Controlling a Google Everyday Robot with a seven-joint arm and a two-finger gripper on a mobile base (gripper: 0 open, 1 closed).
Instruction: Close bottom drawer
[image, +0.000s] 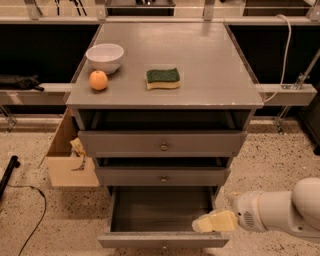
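The bottom drawer (162, 240) of the grey cabinet is pulled far out. Its deep grey box (160, 207) looks empty, and a small round knob (164, 247) sits on the narrow front panel at the lower edge of the view. My gripper (215, 221), cream-coloured on a white arm (280, 210), reaches in from the right. It hovers at the drawer's right front corner, just above the front panel. I cannot tell whether it touches the drawer.
The middle drawer (162, 176) and top drawer (162, 144) stick out slightly. A white bowl (105, 56), an orange (98, 80) and a green sponge (163, 78) lie on the cabinet top. An open cardboard box (70, 157) stands left of the cabinet. A black cable (30, 195) lies on the floor.
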